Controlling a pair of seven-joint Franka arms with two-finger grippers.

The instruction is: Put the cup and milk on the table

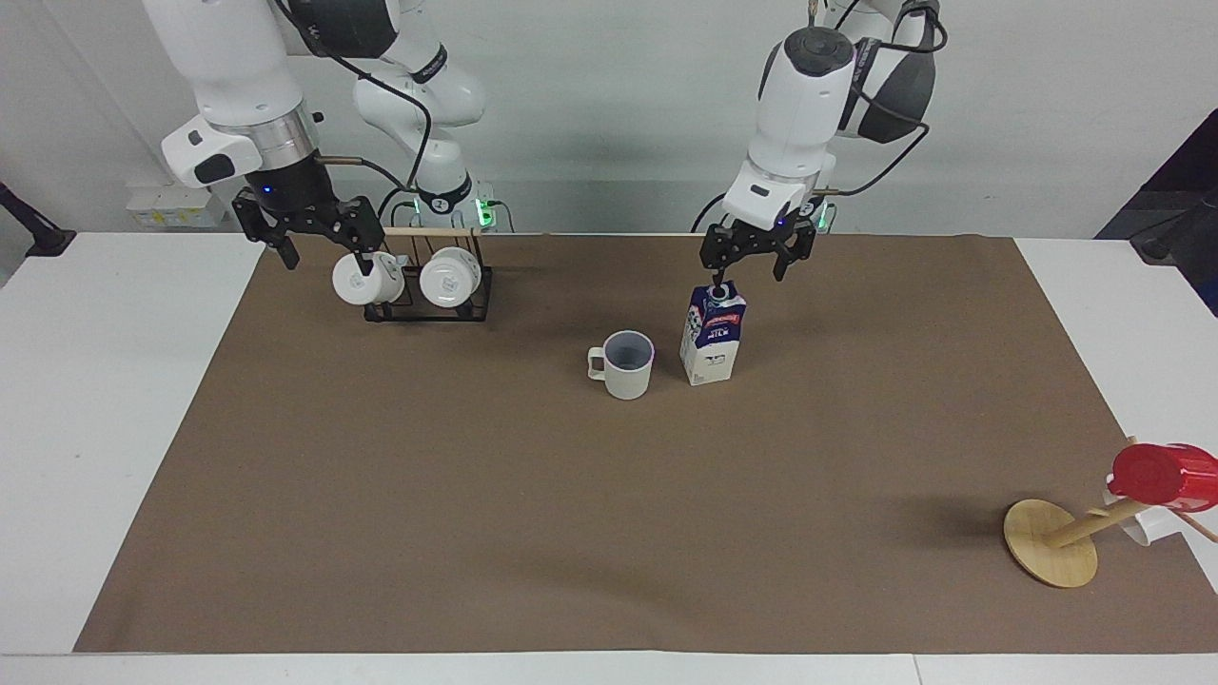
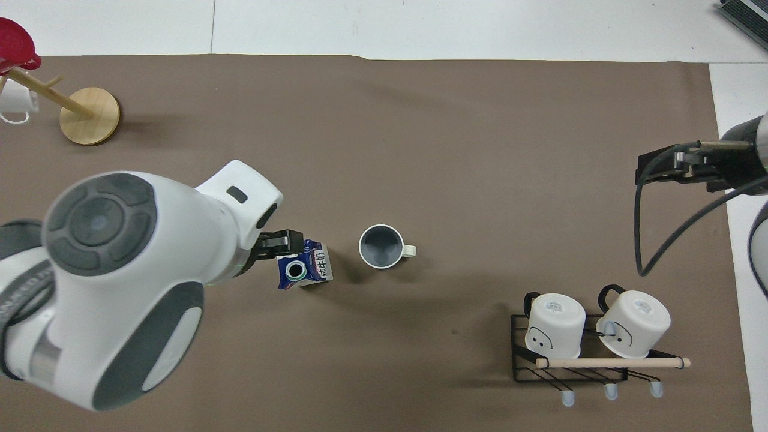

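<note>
The milk (image 1: 714, 335) stands upright on the table's brown paper (image 1: 571, 523), with nothing gripping it. Beside it, toward the right arm's end, stands the cream cup (image 1: 625, 363), upright, its grey-blue inside showing. My left gripper (image 1: 752, 274) hangs open just above the carton's cap, one fingertip close to the cap. From overhead the milk (image 2: 303, 270) and the cup (image 2: 381, 246) sit a small gap apart, and the left gripper (image 2: 273, 251) is mostly hidden under its own arm. My right gripper (image 1: 324, 249) is open, holding nothing, raised over the paper's edge (image 2: 672, 165).
A black wire rack (image 1: 428, 303) with two white mugs stands close to the robots at the right arm's end (image 2: 576, 354). A wooden disc stand (image 1: 1051, 542) carrying a red cup (image 1: 1161, 473) sits at the left arm's end, far from the robots (image 2: 90, 107).
</note>
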